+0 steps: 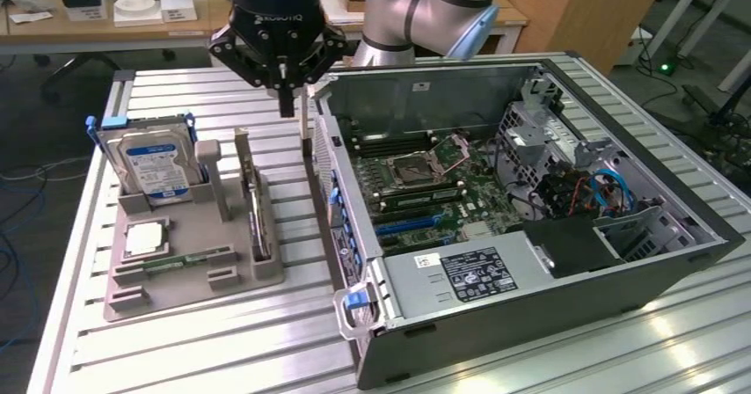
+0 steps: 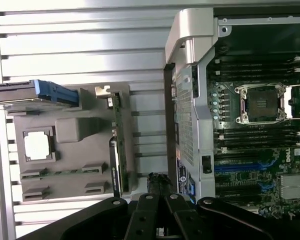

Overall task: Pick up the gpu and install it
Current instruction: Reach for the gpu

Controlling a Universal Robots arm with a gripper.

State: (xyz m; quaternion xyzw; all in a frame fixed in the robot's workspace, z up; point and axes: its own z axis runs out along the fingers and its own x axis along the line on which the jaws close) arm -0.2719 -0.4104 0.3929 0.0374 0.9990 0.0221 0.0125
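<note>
A slatted metal workbench stood in a lab, with a cluttered desk at the upper left of the exterior view. On the bench at the exterior view's left, a gray holder carried a hard drive standing upright at its back, a square processor chip lying flat, and a narrow memory stick in front of that. The gpu stood on edge in the slot along the holder's right side, untouched. Near top centre, the black gripper hung with its fingers pressed together on nothing, its tips over the strip of bench between the holder and the computer case. The case lay open on its side across the centre and right of the frame, its motherboard exposed, a power supply at lower centre and blue cables at the right.
</note>
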